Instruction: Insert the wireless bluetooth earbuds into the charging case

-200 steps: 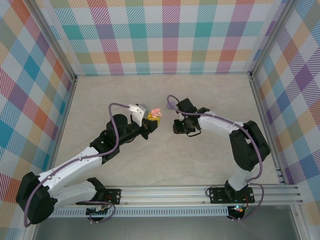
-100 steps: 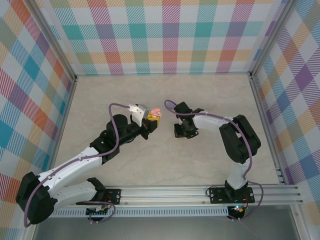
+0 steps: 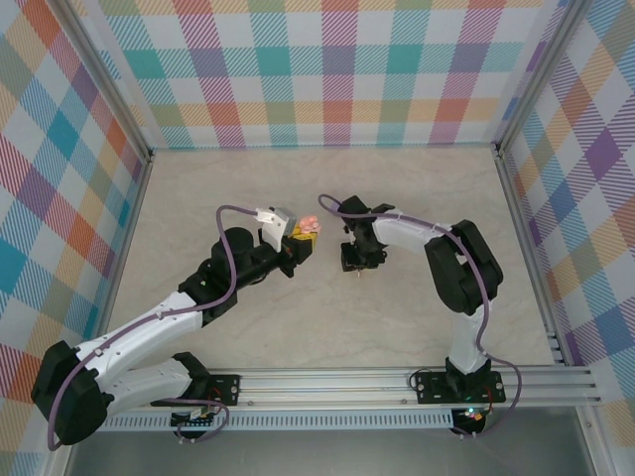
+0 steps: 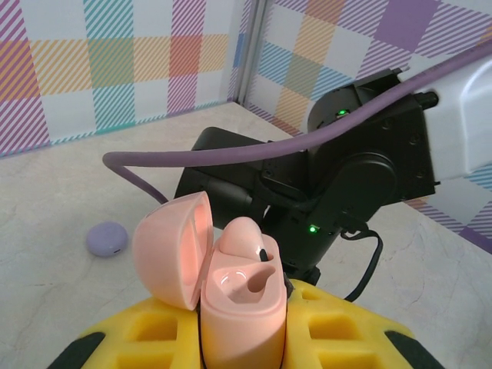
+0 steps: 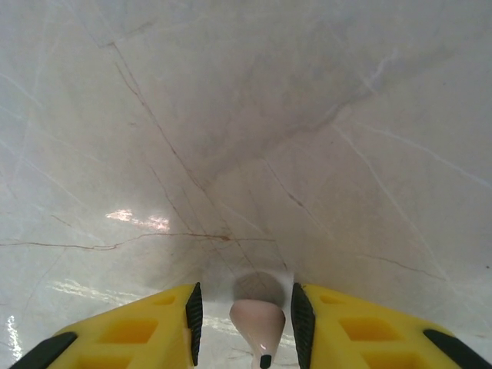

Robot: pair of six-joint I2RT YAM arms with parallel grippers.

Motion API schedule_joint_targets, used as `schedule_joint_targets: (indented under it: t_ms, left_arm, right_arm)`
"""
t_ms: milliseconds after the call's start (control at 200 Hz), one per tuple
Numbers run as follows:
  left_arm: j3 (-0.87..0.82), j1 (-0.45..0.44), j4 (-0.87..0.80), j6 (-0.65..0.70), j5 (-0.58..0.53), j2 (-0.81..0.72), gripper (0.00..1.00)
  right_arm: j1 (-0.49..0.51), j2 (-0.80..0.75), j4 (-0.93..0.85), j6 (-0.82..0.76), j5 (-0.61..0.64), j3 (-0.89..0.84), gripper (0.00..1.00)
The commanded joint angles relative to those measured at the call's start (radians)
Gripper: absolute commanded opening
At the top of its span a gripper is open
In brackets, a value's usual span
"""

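My left gripper [image 4: 242, 327] is shut on a pink charging case [image 4: 244, 307], held upright with its lid [image 4: 171, 250] swung open to the left. One pink earbud [image 4: 244, 237] sits in the far slot, and the near slot [image 4: 250, 283] is empty. In the top view the case [image 3: 310, 226] is a little left of my right gripper [image 3: 354, 262], which points down at the table. In the right wrist view a second pink earbud [image 5: 258, 327] stands between the right gripper's [image 5: 246, 319] open jaws. There is a gap on each side of it, and its shadow falls on the marble.
A small purple round disc [image 4: 108, 238] lies on the marble table [image 3: 298, 317] beyond the case's lid. The right arm's black wrist [image 4: 346, 177] and purple cable [image 4: 231, 157] hang close behind the case. Checkered walls [image 3: 327, 69] enclose the table.
The right arm has folded in and its gripper has come down toward the table and turned slightly. Its jaws have parted from the earbud. The left arm and the case have not moved.
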Motion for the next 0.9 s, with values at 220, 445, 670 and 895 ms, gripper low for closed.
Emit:
schedule_joint_targets:
  t_ms: [220,445,670,895]
  left_arm:
    - [-0.013,-0.014,0.018,0.011,-0.015,-0.031,0.15]
    - [-0.015,-0.012,0.02,0.015,-0.02,-0.032,0.15]
    - [-0.015,-0.012,0.025,0.015,-0.019,-0.029,0.15]
    - [-0.015,-0.012,0.029,0.015,-0.017,-0.026,0.15]
  right_arm:
    - [0.037,0.121,-0.17,0.022,0.068,0.132,0.35]
    - [0.052,0.164,-0.219,0.026,0.096,0.172,0.34]
    - [0.055,0.184,-0.252,0.028,0.104,0.192,0.32]
    - [0.054,0.179,-0.273,0.026,0.11,0.2,0.32]
